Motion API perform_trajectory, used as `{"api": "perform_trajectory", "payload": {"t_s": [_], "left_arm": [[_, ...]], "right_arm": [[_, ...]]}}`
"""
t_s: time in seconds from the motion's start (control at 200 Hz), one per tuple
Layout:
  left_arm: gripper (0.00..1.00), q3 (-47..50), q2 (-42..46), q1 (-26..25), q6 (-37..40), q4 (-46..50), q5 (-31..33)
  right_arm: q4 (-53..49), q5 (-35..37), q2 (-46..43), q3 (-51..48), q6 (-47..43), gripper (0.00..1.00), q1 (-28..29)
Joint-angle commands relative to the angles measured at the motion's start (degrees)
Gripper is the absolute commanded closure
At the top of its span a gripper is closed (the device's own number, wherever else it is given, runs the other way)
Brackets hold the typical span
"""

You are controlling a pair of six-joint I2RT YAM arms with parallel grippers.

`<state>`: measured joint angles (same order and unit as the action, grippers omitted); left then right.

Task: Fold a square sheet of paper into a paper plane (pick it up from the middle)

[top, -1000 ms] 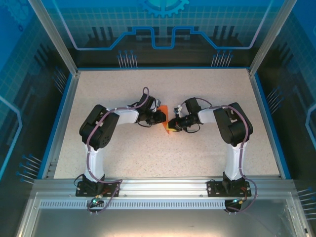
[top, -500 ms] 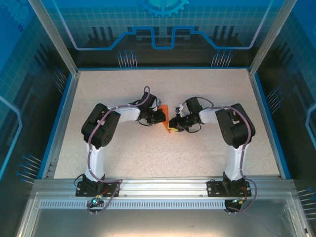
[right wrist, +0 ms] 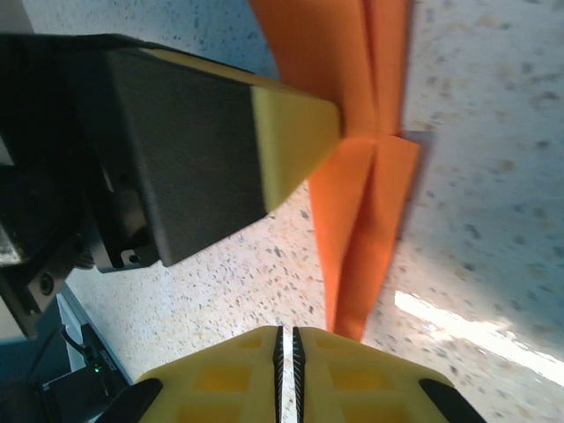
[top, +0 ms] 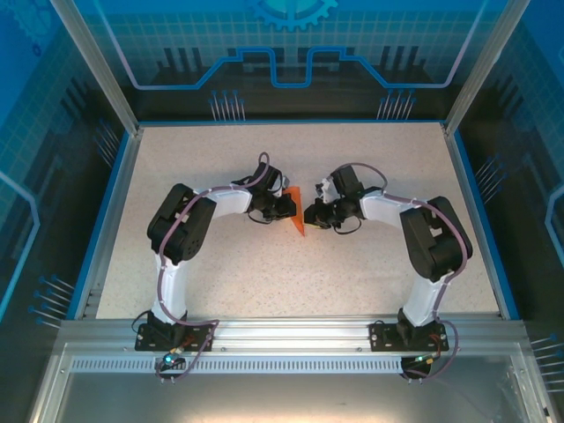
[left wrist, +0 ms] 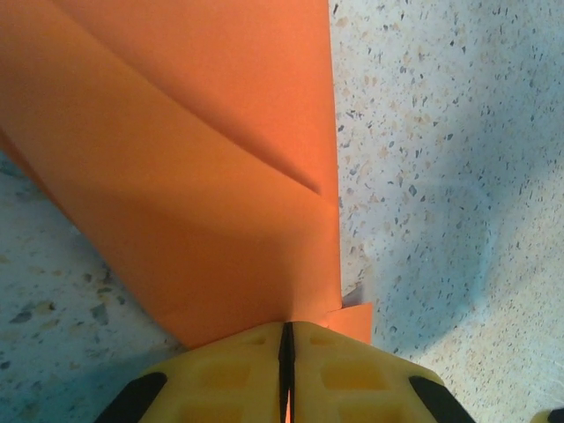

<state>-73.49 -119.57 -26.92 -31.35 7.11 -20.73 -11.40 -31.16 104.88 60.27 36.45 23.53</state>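
- The left gripper [top: 288, 209] and right gripper [top: 311, 215] meet nose to nose at mid-table, with the folded orange paper [top: 300, 220] lying between them, pinched by the left gripper only, so nothing can pass there.
- The left arm [top: 181, 229] and right arm [top: 436, 238] bow outward, fencing that spot.
- The table [top: 264, 150] lies bare beyond them and in the near pocket between the arms.
- A blue rim [top: 106, 220] bounds the sides.

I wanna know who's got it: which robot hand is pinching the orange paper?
The left gripper: the paper runs right into its shut jaws. The right gripper is slightly open beside the paper's tip, with no orange between its jaws.
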Motion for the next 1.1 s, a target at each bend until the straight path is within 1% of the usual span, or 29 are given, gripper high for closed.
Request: {"api": "perform_trajectory", "payload": {"t_s": [0.0,0.135,0.3,0.485,0.66,0.815,0.985,1.095], "left_arm": [[0.87,0.4,-3.9,-0.4,1.1,5.0,2.8],[0.87,0.4,-3.9,-0.4,1.2,5.1,2.8],[0.87,0.3,-3.9,-0.5,1.2,5.3,2.9],[0.87,-0.1,-4.0,-0.5,1.2,5.7,3.1],[0.87,-0.6,-4.2,-0.5,1.1,5.9,3.1],[0.87,-0.6,-4.4,-0.5,1.1,6.1,3.2],[0.87,-0.7,-4.5,-0.5,1.0,6.2,3.3],[0.87,-0.9,-4.6,-0.4,1.0,6.3,3.3]], "right_arm": [[-2.1,-0.4,3.6,2.9,-1.0,0.87,2.1],[-2.0,-1.3,6.0,4.4,-1.1,0.87,3.2],[-1.9,-0.4,7.5,3.9,-0.5,0.89,2.7],[-0.1,-2.3,8.1,0.5,0.3,0.89,1.5],[0.9,-6.1,8.8,-1.1,0.5,0.89,1.5],[-1.0,-5.6,8.6,-1.4,-0.2,0.90,1.2],[-6.4,-2.2,7.8,-2.0,-1.9,0.91,1.2],[-9.5,-1.6,7.8,-2.7,-3.4,0.91,1.2]]}}
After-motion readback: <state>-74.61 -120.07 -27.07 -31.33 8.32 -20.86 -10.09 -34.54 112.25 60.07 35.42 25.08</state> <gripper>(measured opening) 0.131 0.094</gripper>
